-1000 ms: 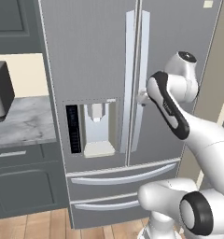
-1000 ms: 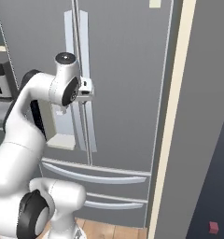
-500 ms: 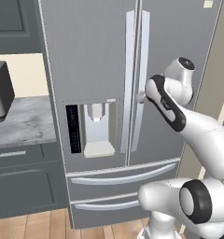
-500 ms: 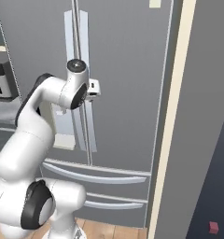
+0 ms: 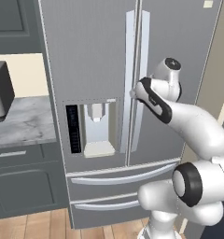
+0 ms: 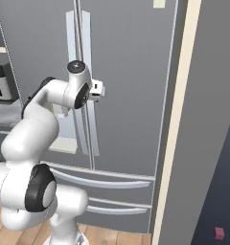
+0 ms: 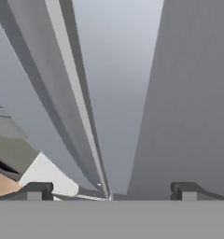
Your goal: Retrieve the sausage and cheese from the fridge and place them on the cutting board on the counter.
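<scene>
The grey fridge (image 5: 100,60) stands with both French doors shut, so the sausage and cheese are hidden inside it. The cutting board is out of view. My gripper (image 5: 134,93) hovers at mid-height right by the two long silver handles (image 5: 143,70), close to the door seam. From the right base view, the gripper (image 6: 99,89) sits just beside the right door's handle (image 6: 86,57). In the hand view the gripper (image 7: 109,191) is open, its dark fingertips (image 7: 35,190) far apart. A silver handle (image 7: 74,88) runs down toward the gap between them.
The marble counter (image 5: 20,123) over dark grey drawers lies left of the fridge, with a dark appliance (image 5: 1,88) on it. A water dispenser (image 5: 96,128) sits in the left door. A tall beige-edged panel (image 6: 177,119) rises right of the fridge. Two freezer drawers (image 5: 118,179) are below.
The arm has reached farther forward and the hand has closed in on the fridge door handles. The doors stay shut.
</scene>
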